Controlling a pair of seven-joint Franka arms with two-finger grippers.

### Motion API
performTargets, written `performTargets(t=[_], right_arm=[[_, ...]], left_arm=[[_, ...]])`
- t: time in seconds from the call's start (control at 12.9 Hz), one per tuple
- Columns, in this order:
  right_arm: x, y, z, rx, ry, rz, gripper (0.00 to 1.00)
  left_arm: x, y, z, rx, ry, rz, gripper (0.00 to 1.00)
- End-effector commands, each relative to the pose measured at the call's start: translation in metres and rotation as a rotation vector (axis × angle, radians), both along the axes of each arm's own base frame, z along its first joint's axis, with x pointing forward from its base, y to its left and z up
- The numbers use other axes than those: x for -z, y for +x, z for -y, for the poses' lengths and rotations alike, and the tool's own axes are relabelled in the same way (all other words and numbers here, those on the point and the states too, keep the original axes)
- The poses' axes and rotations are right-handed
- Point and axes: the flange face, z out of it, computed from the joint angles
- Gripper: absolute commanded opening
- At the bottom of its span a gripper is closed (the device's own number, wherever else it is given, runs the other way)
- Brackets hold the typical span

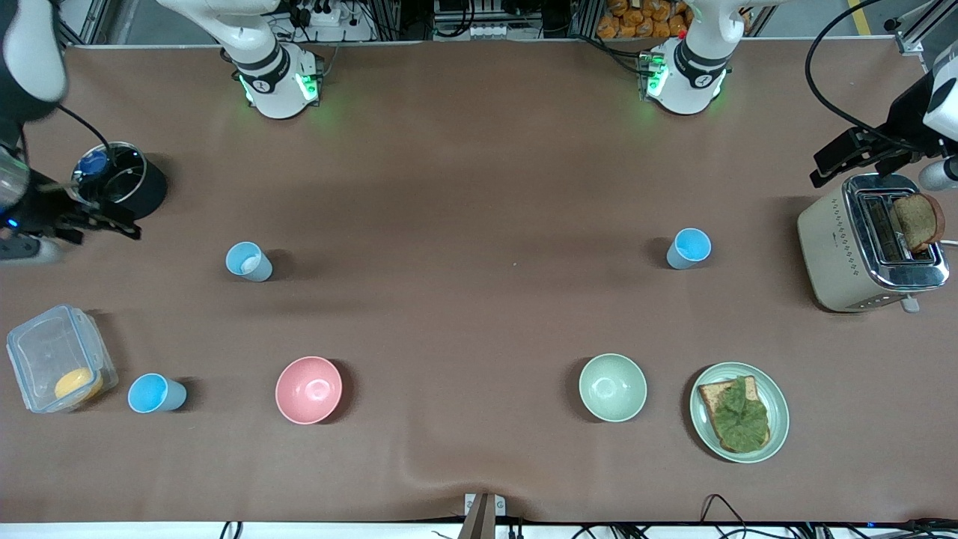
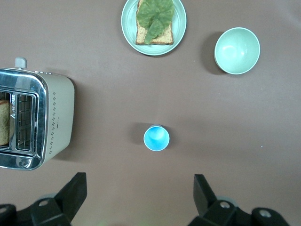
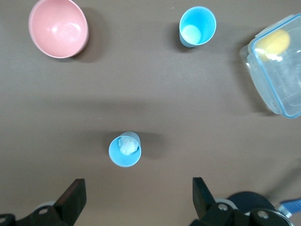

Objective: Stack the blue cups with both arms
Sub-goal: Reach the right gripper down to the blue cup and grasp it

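The left gripper [image 1: 849, 159] is hanging high at the upper edge region of the front frame, above the toaster [image 1: 834, 251] at the left arm's end of the desk [image 1: 479, 187]. In the left wrist view its fingers [image 2: 71, 192] are standing wide apart and holding nothing. The sky-blue cup [image 1: 688, 248] is standing upright on the desk at mid-height of the front frame, well apart from the toaster, and is showing between the spread fingers in the left wrist view.

The right gripper [image 1: 97, 221] is hovering at the right arm's end, beside a black pot [image 1: 138, 191]. Its fingers [image 3: 72, 197] are also spread wide and empty. The paler cup [image 1: 248, 262], whitish inside, is sitting upright at mid-height of the front frame, toward the right arm's end. A third blue cup [image 1: 156, 394] is standing lower in the frame, just beside a clear container [image 1: 41, 352].

The pink bowl [image 1: 308, 389], the green bowl [image 1: 612, 387] and a plate [image 1: 780, 408] carrying bread with a leaf are lying along the lower part of the frame.
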Motion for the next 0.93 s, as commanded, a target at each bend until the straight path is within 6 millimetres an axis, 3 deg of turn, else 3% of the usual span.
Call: performTargets(t=[0.0, 0.46, 0.85], right_arm=[[0.074, -0.013, 0.007, 0.015, 0.008, -0.022, 1.00], [0.183, -0.039, -0.008, -0.093, 0.020, -0.102, 0.98], [0.228, -0.043, -0.006, -0.169, 0.024, -0.113, 0.84]], left_arm=[[-0.003, -0.001, 0.002, 0.011, 0.015, -0.005, 1.00], [-0.002, -0.001, 0.006, 0.027, 0.017, -0.007, 1.00], [0.002, -0.001, 0.002, 0.021, 0.018, -0.016, 1.00]])
